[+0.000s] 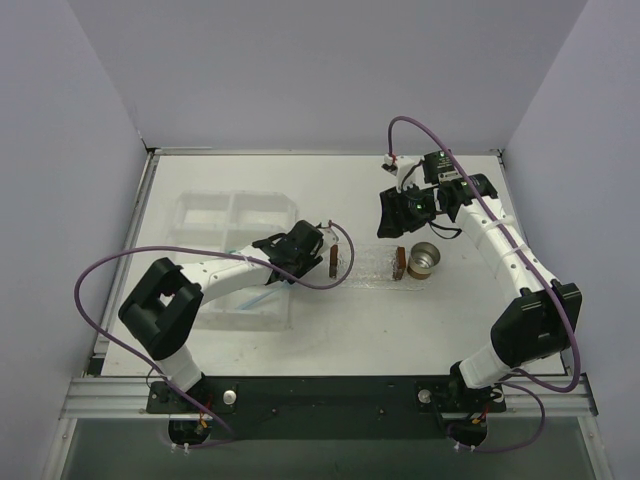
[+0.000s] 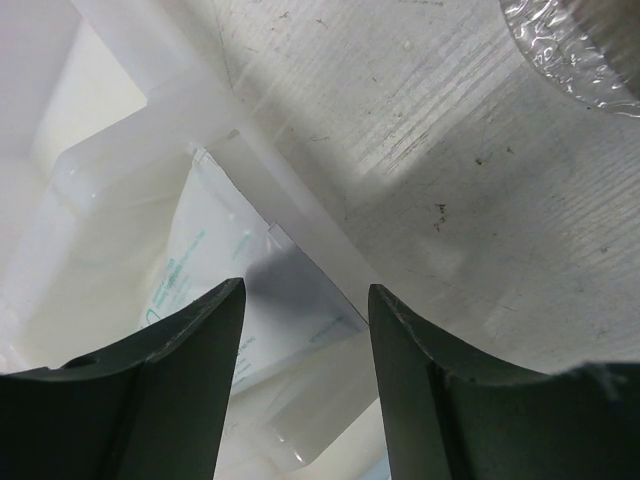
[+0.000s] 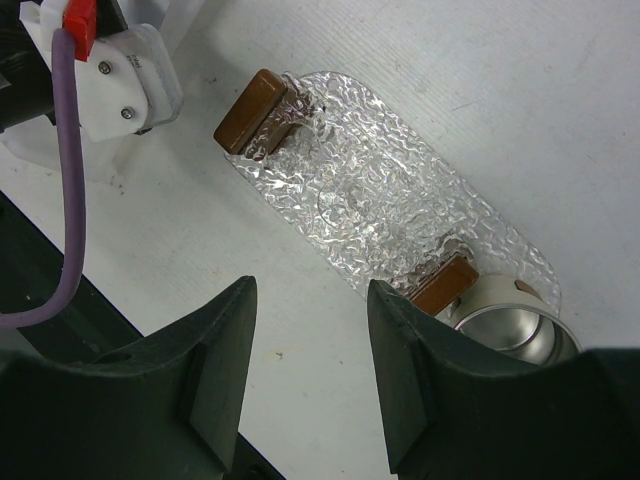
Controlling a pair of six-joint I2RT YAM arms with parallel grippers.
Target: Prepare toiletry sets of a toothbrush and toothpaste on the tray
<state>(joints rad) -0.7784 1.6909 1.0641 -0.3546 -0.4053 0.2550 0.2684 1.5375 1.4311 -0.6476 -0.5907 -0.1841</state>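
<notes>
Item: toothpaste (image 2: 200, 270), one tube, lies flat in a corner of the compartment box (image 2: 260, 170), just below and ahead of the left tool (image 2: 305, 290). Its long axis slants across the jaw gap (cap end hidden). The left tool gapes wide, empty, on the nearer arm. The right tool (image 3: 312, 285), part open and empty, hangs over the unfilled tray (image 3: 380, 190).

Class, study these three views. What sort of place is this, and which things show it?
Probably a robotics test cell: two white-and-black robot arms bolted at the near edge of the white table, plain pale walls boxing it in, and props like the bumpy clear oval tray and small metal cup.
</notes>
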